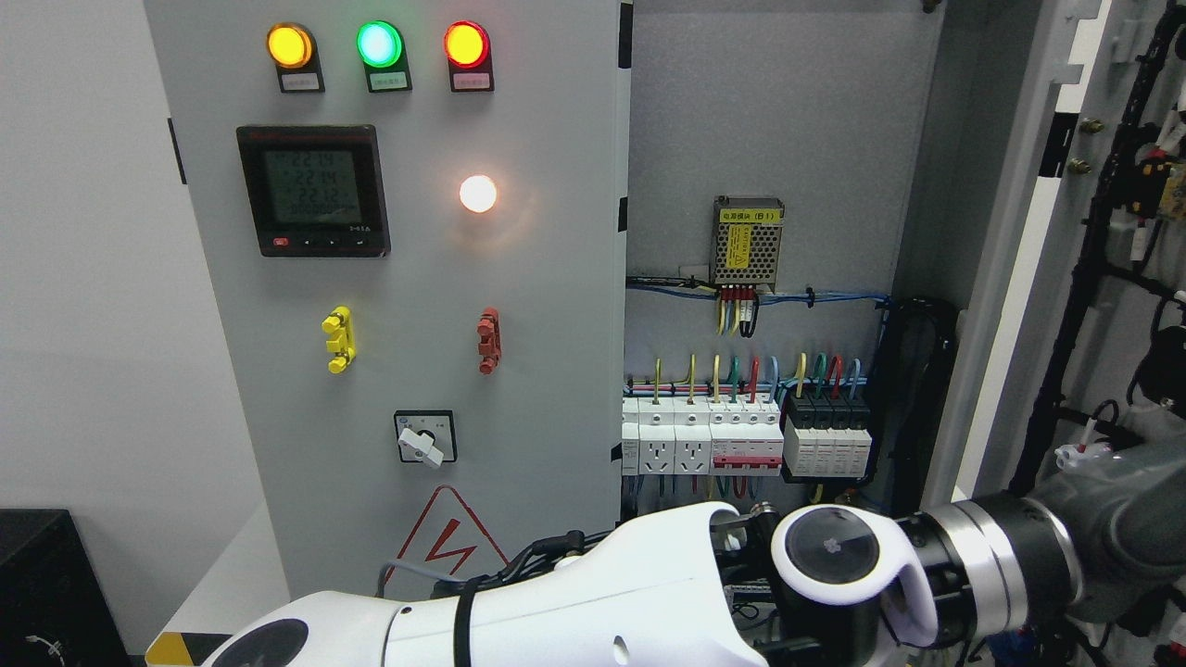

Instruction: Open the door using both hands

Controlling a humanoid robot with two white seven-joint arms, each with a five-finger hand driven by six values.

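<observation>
My left arm's white shell reaches across below the grey steel cabinet door [1010, 306], swung wide at the right of the breaker row [746, 435], probably to keep pushing it open, though I cannot tell either robot hand's grip.

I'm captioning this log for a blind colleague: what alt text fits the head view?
A grey electrical cabinet stands with its right door swung open, exposing breakers and coloured wiring. The closed left panel carries three indicator lamps and a digital meter. The robot's white and grey left arm crosses the bottom edge.
</observation>
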